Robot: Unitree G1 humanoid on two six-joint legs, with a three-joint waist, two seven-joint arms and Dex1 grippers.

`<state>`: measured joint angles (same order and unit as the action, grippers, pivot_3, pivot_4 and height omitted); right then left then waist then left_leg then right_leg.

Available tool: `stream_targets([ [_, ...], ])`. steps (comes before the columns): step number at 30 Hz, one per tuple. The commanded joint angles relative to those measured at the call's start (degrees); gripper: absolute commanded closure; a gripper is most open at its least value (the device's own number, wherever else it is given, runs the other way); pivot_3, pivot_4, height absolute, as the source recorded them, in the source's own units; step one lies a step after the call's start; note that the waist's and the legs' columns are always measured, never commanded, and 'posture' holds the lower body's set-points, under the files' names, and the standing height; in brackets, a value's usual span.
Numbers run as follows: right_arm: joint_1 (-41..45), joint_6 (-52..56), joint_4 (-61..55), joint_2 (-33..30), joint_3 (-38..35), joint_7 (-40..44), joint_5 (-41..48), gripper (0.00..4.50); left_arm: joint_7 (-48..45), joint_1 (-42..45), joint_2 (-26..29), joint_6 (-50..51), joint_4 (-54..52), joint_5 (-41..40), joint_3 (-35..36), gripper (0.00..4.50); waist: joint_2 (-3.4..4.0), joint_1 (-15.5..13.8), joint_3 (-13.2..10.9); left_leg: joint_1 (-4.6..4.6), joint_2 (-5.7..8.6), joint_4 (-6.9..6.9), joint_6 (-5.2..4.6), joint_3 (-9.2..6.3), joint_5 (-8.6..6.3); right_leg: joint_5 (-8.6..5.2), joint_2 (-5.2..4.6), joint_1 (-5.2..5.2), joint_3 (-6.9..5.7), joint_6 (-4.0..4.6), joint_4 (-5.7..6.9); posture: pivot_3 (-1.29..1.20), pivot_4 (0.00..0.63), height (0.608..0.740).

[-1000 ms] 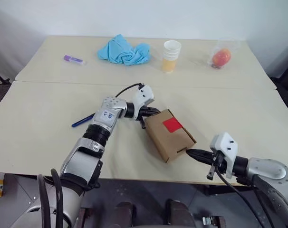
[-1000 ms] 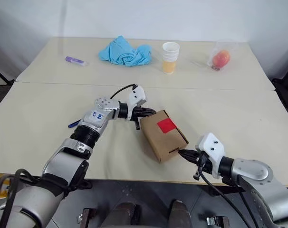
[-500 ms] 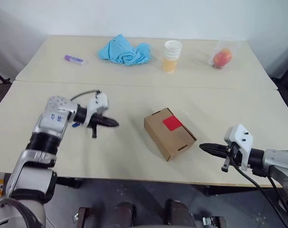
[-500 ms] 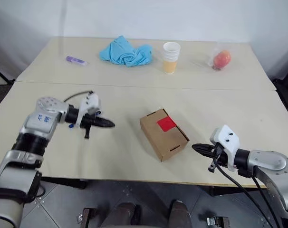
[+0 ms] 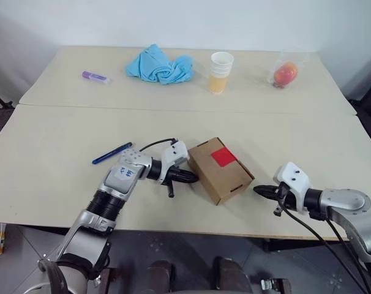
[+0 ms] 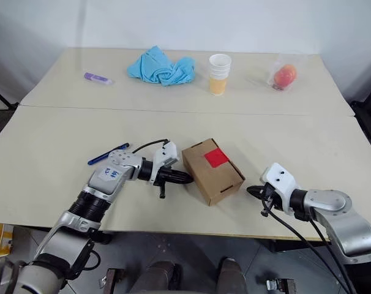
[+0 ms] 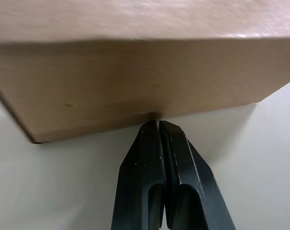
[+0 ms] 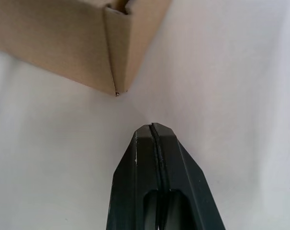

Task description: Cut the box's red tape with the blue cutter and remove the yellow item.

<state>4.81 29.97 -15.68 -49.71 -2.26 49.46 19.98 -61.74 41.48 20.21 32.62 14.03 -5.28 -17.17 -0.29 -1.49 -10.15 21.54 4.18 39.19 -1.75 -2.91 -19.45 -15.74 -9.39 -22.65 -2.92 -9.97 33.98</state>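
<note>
The brown cardboard box [image 5: 225, 177] lies shut near the table's front edge, with the square of red tape [image 5: 223, 157] on its top. My left gripper [image 5: 194, 179] is shut and empty, and its tip [image 7: 158, 125] touches the bottom of the box's left wall [image 7: 135, 81]. Just right of the box's near corner [image 8: 117, 91], my right gripper [image 5: 259, 190] hovers shut and empty, apart from the cardboard. The blue cutter [image 5: 112, 153] lies on the table behind my left forearm. The yellow item is hidden.
Along the far table stand a purple marker [image 5: 94, 76], a crumpled blue cloth [image 5: 160, 64], a stack of white cups [image 5: 220, 72] with an orange lower part and a reddish fruit in clear plastic [image 5: 285, 73]. A seam [image 5: 63, 108] runs between the two tables.
My left gripper swung away to the left, then came back to the box's left wall lower down. My right gripper drew back from the box's near right corner.
</note>
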Motion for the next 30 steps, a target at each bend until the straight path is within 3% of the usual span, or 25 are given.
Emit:
stream_targets([
  [1, -0.2, -2.0, -0.1, -0.8, -2.1, 1.5, -0.1, 4.50, 1.2, 1.8, -1.2, -0.1, 0.3, -0.1, -0.5, 4.43, 0.00, -0.1, 0.0, 0.00, 0.00, 0.00, 0.00, 0.00, 0.00, 0.00, 0.00, 0.00, 0.00, 0.00, 0.00, 0.00, 0.150, 0.740],
  [6, -1.5, -4.5, 1.2, -1.5, -4.2, 3.2, 0.0, 4.50, 1.0, 2.4, -1.7, 0.6, 0.5, -0.5, -1.1, 4.43, 0.00, -0.1, 0.0, 0.00, 0.01, 0.00, 0.00, -0.01, 0.00, 0.00, -0.01, 0.02, 0.00, 0.00, -0.02, 0.00, 0.150, 0.740],
  [8, -3.2, -6.6, 1.3, -1.9, -7.0, 5.5, 1.6, 4.50, 0.0, 2.3, 0.5, 1.1, -0.4, -0.9, -0.1, 4.43, 0.01, 0.0, 0.0, 0.00, 0.01, 0.00, 0.00, 0.00, 0.00, 0.00, -0.01, 0.02, 0.00, 0.00, -0.03, 0.00, 0.150, 0.740],
  [12, -6.6, -7.8, -0.9, -1.1, -16.1, 10.6, 9.5, 4.50, -2.9, 3.3, 7.3, 2.2, 0.4, -7.9, 10.8, 4.26, 0.02, 0.3, 0.0, -0.01, -0.05, -0.01, 0.02, 0.02, 0.00, 0.00, 0.04, 0.00, 0.00, 0.00, -0.03, 0.00, 0.150, 0.740],
  [15, -8.0, -6.9, -5.1, 0.5, -23.2, 12.0, 17.3, 3.89, -5.6, 0.1, 14.7, -3.0, 0.0, -12.7, 21.0, 3.56, 0.06, 0.7, 0.0, -0.02, -0.38, -0.03, 0.09, 0.04, 0.00, 0.00, 0.07, -0.06, 0.00, 0.01, -0.03, 0.00, 0.150, 0.740],
  [18, -9.1, -6.8, -10.1, 1.3, -24.8, 10.5, 19.4, 2.89, -8.6, -8.4, 21.8, -12.2, 0.7, -14.0, 28.8, 2.64, 0.20, 1.3, 0.1, -0.21, -0.44, -0.11, 0.17, 0.05, -0.07, -0.03, 0.09, 0.04, -0.04, 0.06, 0.00, 0.00, 0.150, 0.740],
  [21, -8.8, -7.9, -14.9, 3.1, -23.6, 6.7, 18.1, 1.88, -8.9, -17.6, 27.9, -17.9, 5.3, -15.1, 38.5, 1.76, 0.22, 1.6, 0.1, -0.32, -0.48, -0.19, 0.18, 0.07, -0.13, -0.05, 0.09, 0.09, -0.04, 0.09, -0.06, 0.00, 0.150, 0.740],
  [24, -6.1, -13.0, -17.8, 9.0, -19.4, 4.9, 18.1, 0.82, -6.1, -25.7, 33.6, -20.8, 13.8, -16.1, 48.8, 0.82, 0.08, 1.5, 0.0, -0.30, -0.59, -0.15, 0.24, 0.07, -0.17, -0.07, 0.18, 0.07, -0.05, 0.12, -0.06, 0.00, 0.150, 0.740],
  [26, -4.2, -10.3, -19.0, 10.9, -17.7, 5.7, 24.9, 0.14, -4.0, -31.3, 35.8, -24.3, 17.8, -16.1, 54.1, 0.22, 0.10, 1.5, 0.0, -0.31, -0.65, -0.15, 0.26, 0.08, -0.20, -0.07, 0.23, 0.06, -0.03, 0.14, -0.07, 0.00, 0.150, 0.740],
  [27, -3.5, -10.6, -19.2, 11.8, -16.8, 5.8, 25.4, 0.00, -4.1, -34.2, 36.9, -25.1, 19.8, -16.1, 56.2, 0.02, 0.11, 1.5, 0.0, -0.32, -0.66, -0.15, 0.25, 0.09, -0.22, -0.08, 0.22, 0.07, -0.02, 0.14, -0.07, 0.00, 0.150, 0.740],
  [30, -2.7, -15.4, -19.6, 12.5, -14.3, 8.3, 22.1, 0.00, -3.6, -41.8, 39.3, -26.8, 23.9, -16.0, 61.3, 0.02, 0.16, 0.7, 0.0, -0.34, -0.62, -0.16, 0.16, 0.06, -0.31, -0.09, 0.16, 0.10, -0.03, 0.17, -0.05, 0.00, 0.150, 0.740],
])
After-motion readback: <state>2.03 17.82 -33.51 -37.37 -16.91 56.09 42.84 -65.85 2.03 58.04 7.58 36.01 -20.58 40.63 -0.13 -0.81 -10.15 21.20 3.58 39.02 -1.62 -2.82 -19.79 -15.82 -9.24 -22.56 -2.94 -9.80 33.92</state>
